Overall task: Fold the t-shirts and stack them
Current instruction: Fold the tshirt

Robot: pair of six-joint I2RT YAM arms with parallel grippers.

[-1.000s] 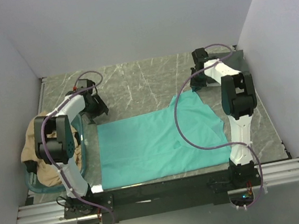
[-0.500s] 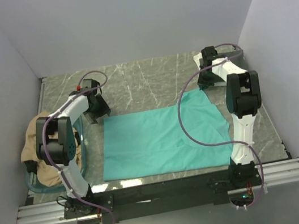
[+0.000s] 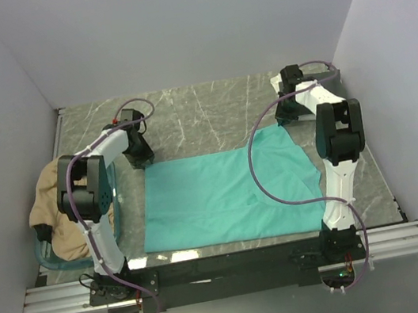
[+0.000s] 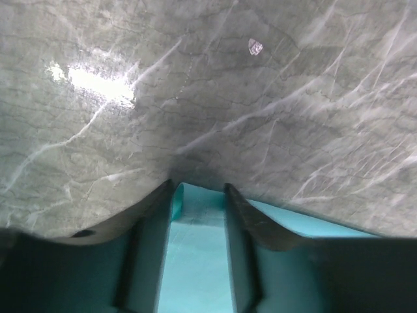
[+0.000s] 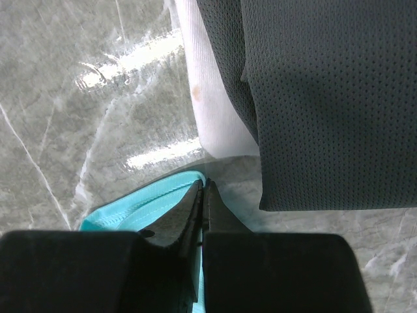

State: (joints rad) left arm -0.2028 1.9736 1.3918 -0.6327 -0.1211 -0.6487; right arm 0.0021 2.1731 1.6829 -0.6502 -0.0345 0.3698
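Four t-shirts show across the views. The teal t-shirt (image 3: 228, 197) lies spread flat on the grey marbled worktop (image 3: 202, 113) between the two arms, a broad rectangle with its near edge close to the arm bases. Its far right corner runs up to a point under the right arm.

The left fingers (image 3: 144, 159) sit low at the shirt's far left corner. In the left wrist view they stand apart with a clear gap, and teal cloth lies flat in that gap, its edge just at their tips. Beyond them there is only bare stone.

The right fingers (image 5: 199, 192) are at the far right corner, pressed tight together, with the teal hem caught at their tips. Just past them, in the right wrist view, a dark grey t-shirt (image 5: 313, 98) of dotted mesh cloth lies on top of a white t-shirt (image 5: 215, 111), whose edge shows along the grey one's left side. The teal hem almost meets the white cloth.

At the left edge of the worktop a tan t-shirt (image 3: 53, 210) is heaped in a teal basket (image 3: 42, 255), spilling over its rim, beside the left arm
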